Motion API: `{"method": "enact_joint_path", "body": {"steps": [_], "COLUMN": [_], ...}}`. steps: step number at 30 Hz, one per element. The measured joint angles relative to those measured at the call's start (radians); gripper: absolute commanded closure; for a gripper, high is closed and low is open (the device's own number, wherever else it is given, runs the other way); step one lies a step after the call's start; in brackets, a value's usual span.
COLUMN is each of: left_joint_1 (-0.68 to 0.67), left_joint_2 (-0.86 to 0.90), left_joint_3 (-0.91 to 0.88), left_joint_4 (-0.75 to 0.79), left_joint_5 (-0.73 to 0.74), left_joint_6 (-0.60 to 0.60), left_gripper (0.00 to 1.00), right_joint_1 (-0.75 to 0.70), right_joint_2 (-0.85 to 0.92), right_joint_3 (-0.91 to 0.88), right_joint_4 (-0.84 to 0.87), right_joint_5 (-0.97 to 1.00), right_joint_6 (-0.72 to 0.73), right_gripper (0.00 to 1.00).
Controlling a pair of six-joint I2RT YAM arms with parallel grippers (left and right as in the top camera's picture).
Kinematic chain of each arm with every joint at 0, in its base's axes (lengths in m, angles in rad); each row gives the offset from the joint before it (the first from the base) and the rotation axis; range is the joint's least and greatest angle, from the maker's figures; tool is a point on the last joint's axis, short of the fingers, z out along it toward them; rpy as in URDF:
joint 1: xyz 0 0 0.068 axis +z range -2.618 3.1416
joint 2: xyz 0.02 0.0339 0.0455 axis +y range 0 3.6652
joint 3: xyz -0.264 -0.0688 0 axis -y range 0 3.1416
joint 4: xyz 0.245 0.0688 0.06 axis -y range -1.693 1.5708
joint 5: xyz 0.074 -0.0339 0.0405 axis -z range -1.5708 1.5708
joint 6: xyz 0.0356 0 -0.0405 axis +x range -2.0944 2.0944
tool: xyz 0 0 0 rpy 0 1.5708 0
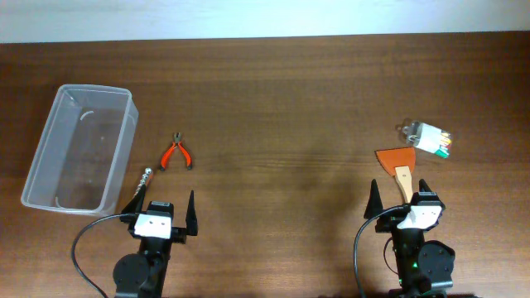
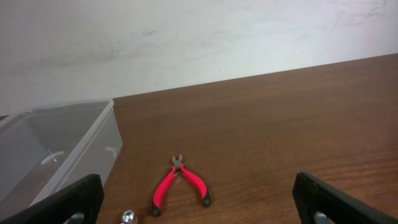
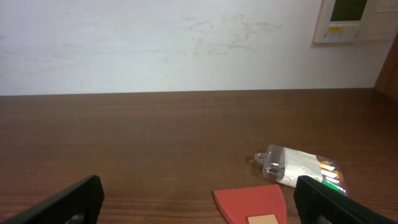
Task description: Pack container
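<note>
The clear plastic container [image 1: 79, 149] lies empty at the left of the table; it also shows in the left wrist view [image 2: 53, 152]. Red-handled pliers [image 1: 175, 151] lie to its right, ahead of my left gripper [image 1: 162, 213], which is open and empty; they show in the left wrist view [image 2: 179, 183]. A stick of small silver bells lies by the container's near corner. My right gripper [image 1: 400, 203] is open and empty. An orange scraper with a wooden handle [image 1: 398, 164] lies just ahead of it, and a clear packet of coloured sticks [image 1: 426, 137] lies beyond.
The dark wooden table [image 1: 281, 99] runs back to a white wall [image 3: 155, 43]. A wall thermostat [image 3: 354, 18] shows at the top right of the right wrist view. Black cables loop beside both arm bases at the front edge.
</note>
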Motion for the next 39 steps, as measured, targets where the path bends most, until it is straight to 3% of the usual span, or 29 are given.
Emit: {"method": "enact_joint_path", "body": {"steps": [20, 26, 28, 34, 38, 39], "left_joint_1": [0.000, 0.000, 0.000, 0.000, 0.005, 0.028], "left_joint_2": [0.000, 0.002, 0.023, 0.238, 0.497, 0.631], "left_joint_3": [0.000, 0.009, 0.075, 0.435, 0.746, 0.890], "left_joint_4": [0.000, -0.023, -0.120, -0.344, -0.601, -0.723], "left_joint_5": [0.000, -0.013, -0.048, -0.204, -0.324, -0.367], "left_joint_6": [-0.023, -0.079, -0.158, -0.257, -0.308, -0.343], "left_gripper": [0.01, 0.01, 0.01, 0.01, 0.01, 0.01], "right_joint_1": [0.000, 0.000, 0.000, 0.001, 0.002, 0.003], "right_joint_2": [0.000, 0.000, 0.002, 0.112, 0.278, 0.383], "right_joint_3": [0.000, 0.000, 0.001, 0.095, 0.291, 0.420], "right_joint_4": [0.000, -0.002, -0.007, -0.118, -0.207, -0.276], "right_joint_5": [-0.001, -0.011, -0.044, -0.123, -0.145, -0.157], "right_joint_6": [0.006, 0.146, 0.231, 0.299, 0.287, 0.266], "right_gripper": [0.02, 0.01, 0.02, 0.01, 0.01, 0.01]}}
